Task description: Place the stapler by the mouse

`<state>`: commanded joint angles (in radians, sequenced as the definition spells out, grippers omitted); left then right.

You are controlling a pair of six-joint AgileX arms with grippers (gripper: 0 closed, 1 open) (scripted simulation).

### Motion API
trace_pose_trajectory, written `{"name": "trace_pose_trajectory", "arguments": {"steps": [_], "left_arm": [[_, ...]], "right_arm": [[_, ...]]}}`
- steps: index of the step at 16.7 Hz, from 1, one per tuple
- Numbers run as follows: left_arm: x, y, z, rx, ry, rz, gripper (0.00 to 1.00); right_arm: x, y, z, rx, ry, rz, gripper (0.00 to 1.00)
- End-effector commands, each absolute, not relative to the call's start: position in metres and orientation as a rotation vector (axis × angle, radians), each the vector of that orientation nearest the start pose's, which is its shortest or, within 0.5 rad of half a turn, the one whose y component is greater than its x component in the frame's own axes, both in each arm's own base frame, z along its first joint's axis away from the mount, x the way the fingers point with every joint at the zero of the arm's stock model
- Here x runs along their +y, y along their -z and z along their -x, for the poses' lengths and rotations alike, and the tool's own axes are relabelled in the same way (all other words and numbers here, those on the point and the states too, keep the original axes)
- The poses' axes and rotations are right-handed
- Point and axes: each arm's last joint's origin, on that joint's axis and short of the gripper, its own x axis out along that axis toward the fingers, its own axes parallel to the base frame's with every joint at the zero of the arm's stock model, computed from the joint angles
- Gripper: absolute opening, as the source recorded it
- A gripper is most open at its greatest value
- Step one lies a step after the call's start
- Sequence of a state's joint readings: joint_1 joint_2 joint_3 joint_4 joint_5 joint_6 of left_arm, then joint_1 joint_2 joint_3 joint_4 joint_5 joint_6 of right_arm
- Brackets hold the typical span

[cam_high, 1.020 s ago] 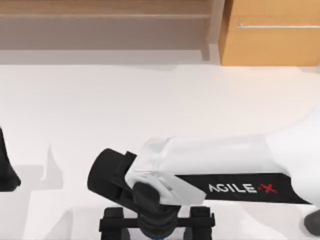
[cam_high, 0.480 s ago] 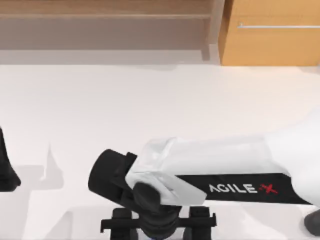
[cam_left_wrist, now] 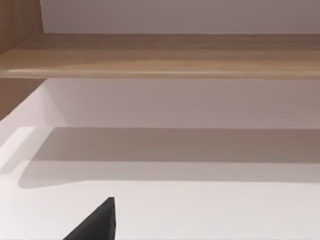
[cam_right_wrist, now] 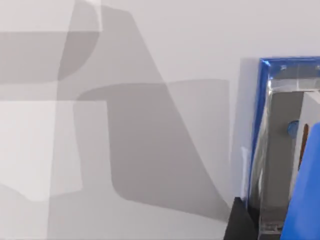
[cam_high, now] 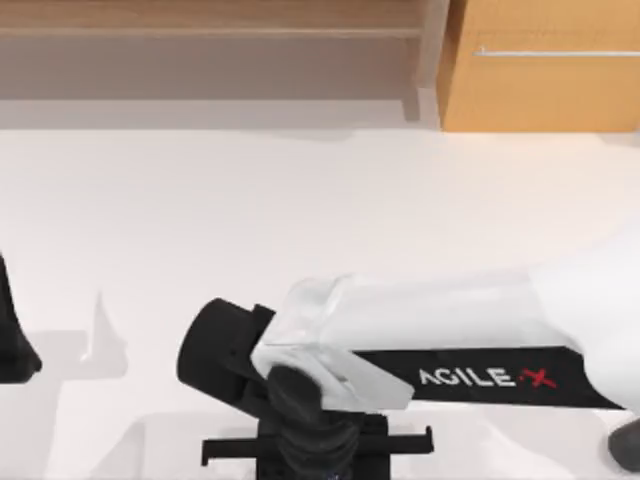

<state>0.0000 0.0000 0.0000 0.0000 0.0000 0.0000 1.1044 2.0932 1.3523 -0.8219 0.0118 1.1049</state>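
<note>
Right arm first: we see its white forearm with the AgileX lettering stretched across the lower part of the top view from the right edge toward the middle, its black wrist bent downward at the near edge of the white tabletop (cam_high: 300, 200). Our right pincer (cam_high: 316, 462) hangs there below the wrist, with a black crossbar spread to either side of it at the bottom edge of the view. Its fingers are hidden under the wrist from above, so we cannot tell how far apart they stand.

From the right wrist camera, the stapler (cam_right_wrist: 287, 150) sits very close to the lens: a bright-blue frame around a grey metal inner part, with a blue edge running along its side. A dark wedge, part of our pincer, lies against its lower corner, touching or nearly so; whether the stapler is clamped we cannot tell. Pale tabletop with soft grey shadows lies beside it.

Our left arm is parked at the left edge of the top view, a black shape against the tabletop. From its wrist camera, a black tip of the left pincer (cam_left_wrist: 97, 222) pokes in low, facing a wooden shelf (cam_left_wrist: 160, 55) beyond the tabletop.
</note>
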Motion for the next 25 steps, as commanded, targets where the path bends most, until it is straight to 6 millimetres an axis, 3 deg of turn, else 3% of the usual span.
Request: {"name": "trace_pose_trajectory", "arguments": {"steps": [6, 13, 19, 22, 25], "left_arm": [[-0.001, -0.160, -0.106, 0.000, 0.000, 0.000, 1.00], [-0.001, -0.160, -0.106, 0.000, 0.000, 0.000, 1.00], [-0.001, -0.160, -0.106, 0.000, 0.000, 0.000, 1.00], [-0.001, -0.160, -0.106, 0.000, 0.000, 0.000, 1.00], [-0.001, -0.160, -0.106, 0.000, 0.000, 0.000, 1.00]], "right_arm": [[0.340, -0.108, -0.168, 1.559, -0.008, 0.004, 0.00], [0.338, -0.142, -0.168, 1.553, -0.008, 0.014, 0.00], [0.336, -0.145, -0.172, 1.550, -0.013, 0.011, 0.00], [0.318, -0.150, -0.202, 1.543, -0.019, 0.007, 0.00], [0.273, -0.152, -0.255, 1.546, -0.008, 0.007, 0.00]]}}
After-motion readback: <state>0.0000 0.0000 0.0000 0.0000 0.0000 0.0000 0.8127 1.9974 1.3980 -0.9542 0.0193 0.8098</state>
